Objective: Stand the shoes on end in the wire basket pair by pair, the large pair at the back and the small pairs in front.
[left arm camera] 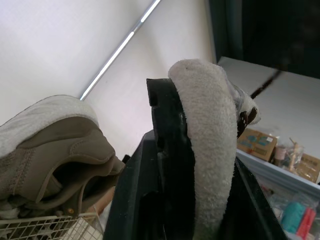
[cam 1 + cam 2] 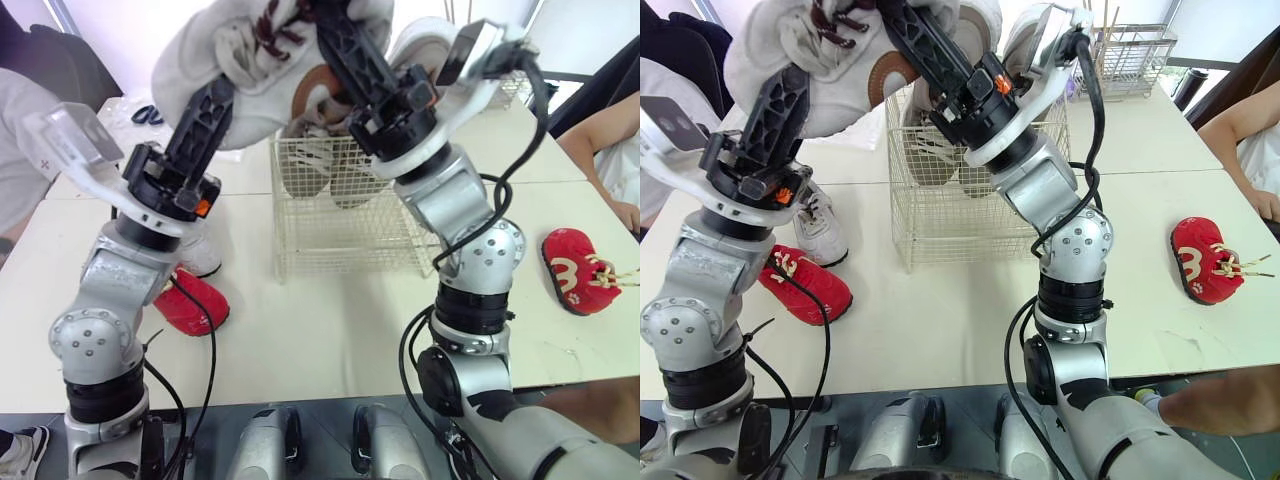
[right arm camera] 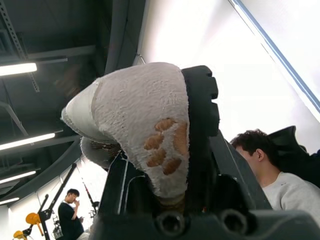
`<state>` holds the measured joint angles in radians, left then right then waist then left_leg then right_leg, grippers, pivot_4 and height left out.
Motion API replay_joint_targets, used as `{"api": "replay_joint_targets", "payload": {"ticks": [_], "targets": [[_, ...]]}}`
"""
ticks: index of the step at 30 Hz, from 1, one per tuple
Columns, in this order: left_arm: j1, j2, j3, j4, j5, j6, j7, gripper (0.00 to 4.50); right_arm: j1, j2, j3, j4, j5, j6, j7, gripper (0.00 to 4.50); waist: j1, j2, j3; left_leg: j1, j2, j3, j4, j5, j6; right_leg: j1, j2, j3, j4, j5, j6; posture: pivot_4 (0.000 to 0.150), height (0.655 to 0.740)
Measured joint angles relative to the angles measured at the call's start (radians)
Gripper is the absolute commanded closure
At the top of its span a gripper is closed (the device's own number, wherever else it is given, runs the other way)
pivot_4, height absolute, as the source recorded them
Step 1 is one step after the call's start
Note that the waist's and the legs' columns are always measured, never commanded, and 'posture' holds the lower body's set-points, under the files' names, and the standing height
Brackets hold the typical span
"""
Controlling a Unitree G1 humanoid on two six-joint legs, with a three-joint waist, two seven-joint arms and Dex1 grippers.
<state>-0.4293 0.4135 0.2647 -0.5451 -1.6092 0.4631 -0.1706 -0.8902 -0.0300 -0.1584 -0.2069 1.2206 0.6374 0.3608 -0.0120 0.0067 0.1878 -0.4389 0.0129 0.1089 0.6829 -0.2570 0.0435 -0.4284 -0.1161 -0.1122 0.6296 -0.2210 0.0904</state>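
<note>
This looks like a robotics lab or open test hall. White tables [image 2: 300,330] are pushed together under the basket [image 2: 340,235], and people sit round them: a bare arm [image 2: 600,165] to the basket's right, a grey sleeve [image 2: 20,140] to its left. Behind the basket, to its right, stands a second wire rack [image 2: 1130,55]. Overhead is a bare black ceiling [image 3: 55,30] with ducts and strip lights [image 3: 17,69], and a person [image 3: 70,220] stands far off among equipment stands. A shelf [image 1: 280,175] holds boxes [image 1: 256,144] and bottles [image 1: 292,215].
</note>
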Motion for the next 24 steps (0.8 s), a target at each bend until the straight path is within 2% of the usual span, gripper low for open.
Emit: {"api": "replay_joint_targets", "payload": {"ticks": [2, 4, 8, 15, 21, 24], "targets": [[0.008, 0.024, 0.0, 0.0, 0.006, 0.015, 0.009, 1.3, -0.026, -0.039, 0.002, 0.012, -0.01, 0.003, 0.032, 3.86, 0.0, 0.0, 0.0, 0.0, 0.0, 0.0, 0.0, 0.0, 0.0, 0.0, 0.0, 0.0, 0.0, 0.0, 0.0, 0.15, 0.7371], [0.029, 0.084, 0.001, -0.013, 0.023, 0.044, 0.031, 1.3, -0.069, -0.121, 0.002, 0.039, -0.039, 0.004, 0.103, 3.86, 0.0, 0.0, 0.0, 0.0, 0.0, 0.0, 0.0, 0.0, 0.0, 0.0, 0.0, 0.0, 0.0, 0.0, 0.0, 0.15, 0.7371], [0.139, 0.284, -0.005, -0.093, 0.111, 0.153, 0.066, 1.3, -0.186, -0.45, -0.02, 0.209, -0.166, -0.017, 0.374, 3.86, 0.004, 0.0, 0.001, -0.001, -0.001, 0.0, 0.0, -0.001, 0.002, 0.0, -0.001, 0.0, -0.003, 0.0, 0.0, 0.15, 0.7371], [0.219, 0.355, -0.005, -0.253, 0.092, 0.182, 0.162, 1.3, -0.25, -0.753, 0.013, 0.483, -0.38, -0.064, 0.758, 3.86, 0.001, 0.001, 0.002, -0.002, 0.0, 0.001, -0.002, -0.002, 0.002, -0.001, -0.002, 0.0, -0.007, 0.0, 0.0, 0.15, 0.7371], [0.2, 0.305, -0.058, -0.32, 0.172, 0.155, 0.3, 1.3, -0.293, -0.79, 0.103, 0.672, -0.562, -0.151, 0.941, 3.86, 0.001, 0.001, 0.002, -0.002, 0.0, 0.002, -0.002, -0.001, 0.001, -0.001, -0.001, 0.0, -0.007, 0.0, 0.0, 0.15, 0.7371], [0.233, 0.272, -0.091, -0.322, 0.272, 0.143, 0.331, 1.3, -0.328, -0.775, 0.136, 0.798, -0.659, -0.228, 0.992, 3.86, 0.001, 0.001, 0.002, -0.003, 0.0, 0.002, -0.002, -0.001, 0.001, -0.001, -0.001, 0.0, -0.008, 0.0, 0.0, 0.15, 0.7371]]}}
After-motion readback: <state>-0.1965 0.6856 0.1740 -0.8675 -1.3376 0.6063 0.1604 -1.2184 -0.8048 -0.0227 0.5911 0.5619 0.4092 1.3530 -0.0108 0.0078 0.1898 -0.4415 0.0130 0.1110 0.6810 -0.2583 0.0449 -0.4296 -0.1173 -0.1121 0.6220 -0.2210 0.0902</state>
